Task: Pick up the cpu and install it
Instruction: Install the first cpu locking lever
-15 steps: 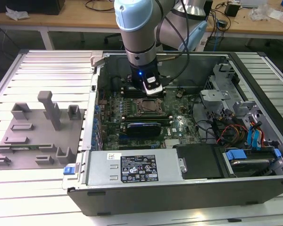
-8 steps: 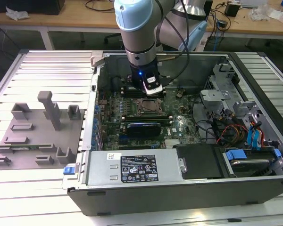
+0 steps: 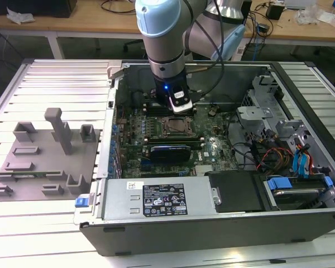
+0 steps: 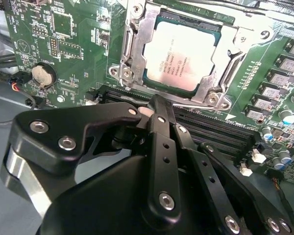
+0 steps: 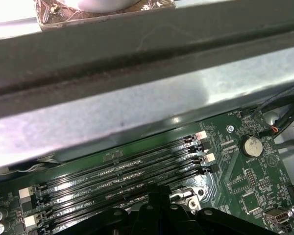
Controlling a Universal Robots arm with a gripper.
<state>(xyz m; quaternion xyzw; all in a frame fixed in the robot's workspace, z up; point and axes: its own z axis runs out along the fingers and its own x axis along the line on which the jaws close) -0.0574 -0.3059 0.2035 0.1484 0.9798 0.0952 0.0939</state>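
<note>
I see the cpu lying flat inside the socket frame on the motherboard, its silvery top facing up and the metal frame open around it. My claw sits just beside that socket, over the black memory slots that run along one side of the frame; its black fingers are pressed together with nothing between them, so it is clenched and empty. In the exterior view the arm reaches down into the open computer case, with the claw hanging just above the socket. Beyond the case, toward the exterior view's left of the socket, a grey fixture plate with posts lies on the ribbed tabletop. A round coin battery sits on the board near the socket.
</note>
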